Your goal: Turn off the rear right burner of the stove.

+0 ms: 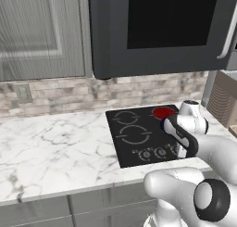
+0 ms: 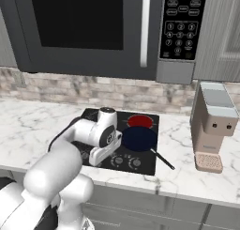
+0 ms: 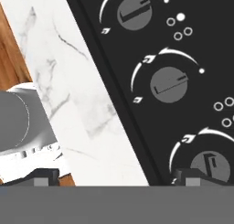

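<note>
Three round grey knobs (image 3: 168, 84) close-up, hand view | red rear right burner (image 2: 140, 121) centre, right base view | tool (image 3: 116, 176) wide | white marble counter (image 1: 51, 142)

— What sort of place is this?
— A home kitchen: a black microwave (image 2: 93, 32) hangs over a glass stove (image 1: 134, 133) set into a white marble counter (image 1: 51, 147).
— Anything else?
— Grey cabinets (image 1: 41, 31), a brick backsplash (image 1: 69, 94), and a beige coffee machine (image 2: 213, 126) at the counter's right end.
</note>
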